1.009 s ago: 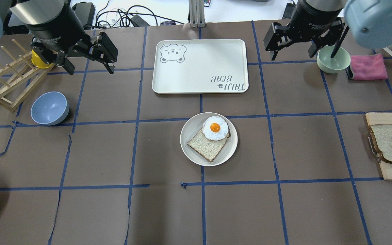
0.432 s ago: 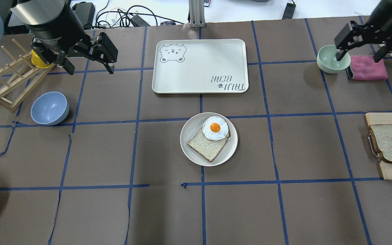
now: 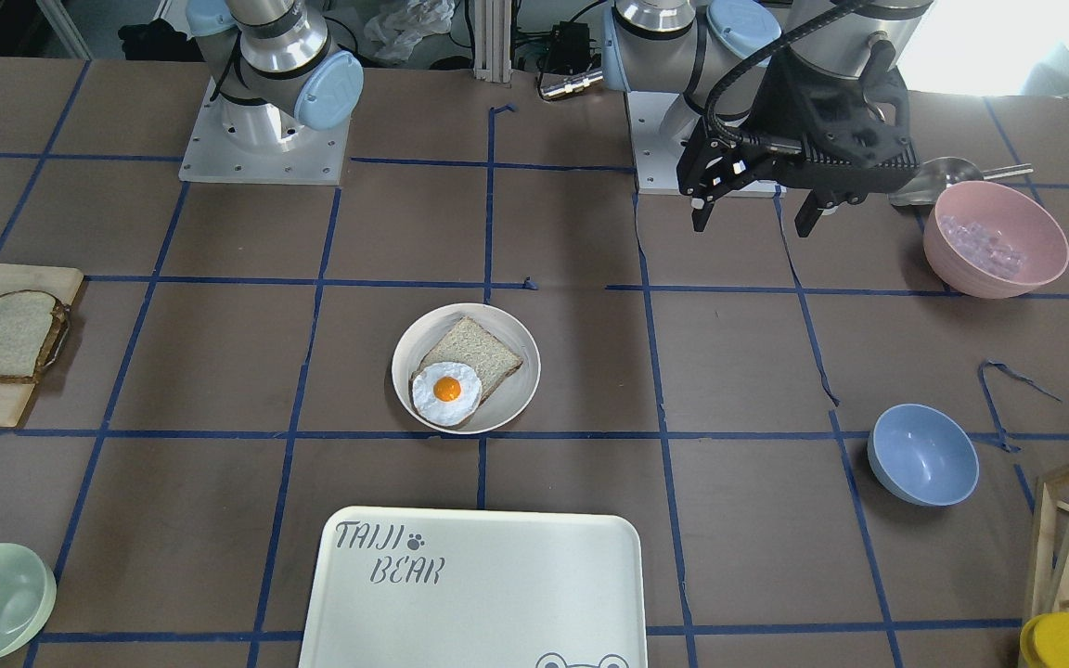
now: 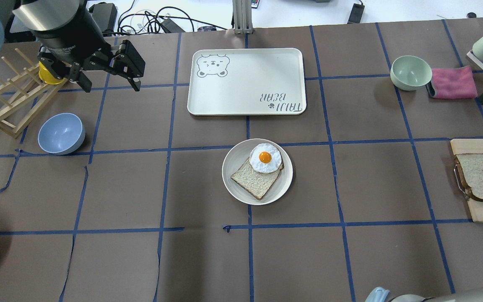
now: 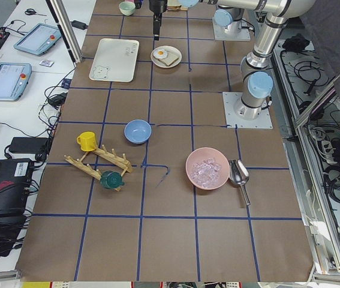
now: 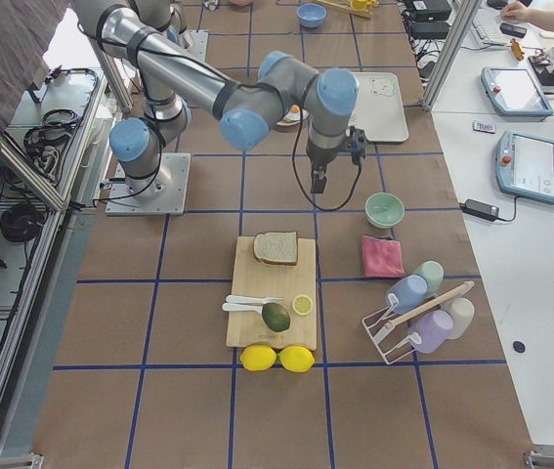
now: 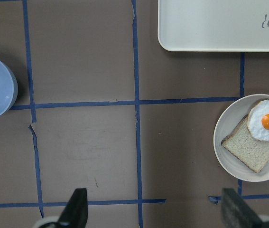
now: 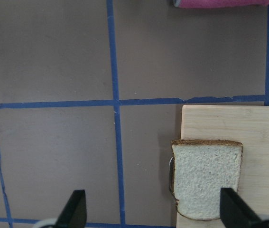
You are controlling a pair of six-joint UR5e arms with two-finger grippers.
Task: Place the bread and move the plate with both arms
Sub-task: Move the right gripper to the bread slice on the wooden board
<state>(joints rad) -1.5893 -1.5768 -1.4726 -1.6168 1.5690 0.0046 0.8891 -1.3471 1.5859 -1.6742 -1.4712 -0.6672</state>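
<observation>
The right gripper (image 8: 153, 214) has swung from the green bowl (image 4: 410, 72) toward the bread (image 8: 208, 179). Its jaws and the left gripper's (image 4: 111, 86) are spread. Nothing is placed yet, and the plate (image 4: 233, 161) is untouched.

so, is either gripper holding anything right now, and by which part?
Nothing is held. The left gripper is open and empty; the right gripper is open and empty too, with the bread lying loose on the cutting board.

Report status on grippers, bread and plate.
Left gripper open, empty, high between blue bowl and plate. Right gripper open, empty, short of bread on board. Plate holds other slice and egg.
</observation>
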